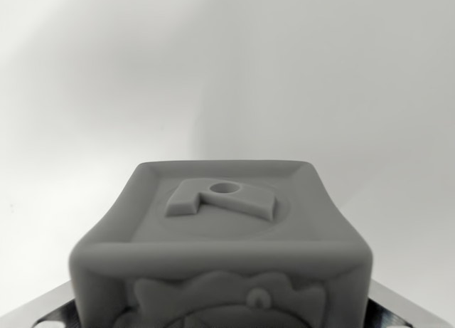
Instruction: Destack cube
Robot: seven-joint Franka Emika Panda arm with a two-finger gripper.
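White bench (227,65) all around, grey cube (220,250) right up close.
You see the cube low in the middle; shiny gripper (227,321) bits peek beside it, but you cannot tell if it squeezes, so the cube might slip.

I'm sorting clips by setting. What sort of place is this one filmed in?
Probably a lab or test bench, though little shows. A grey cube with raised relief shapes fills the wrist view, metal gripper parts flank it at the bottom corners, and behind is only a plain white surface.
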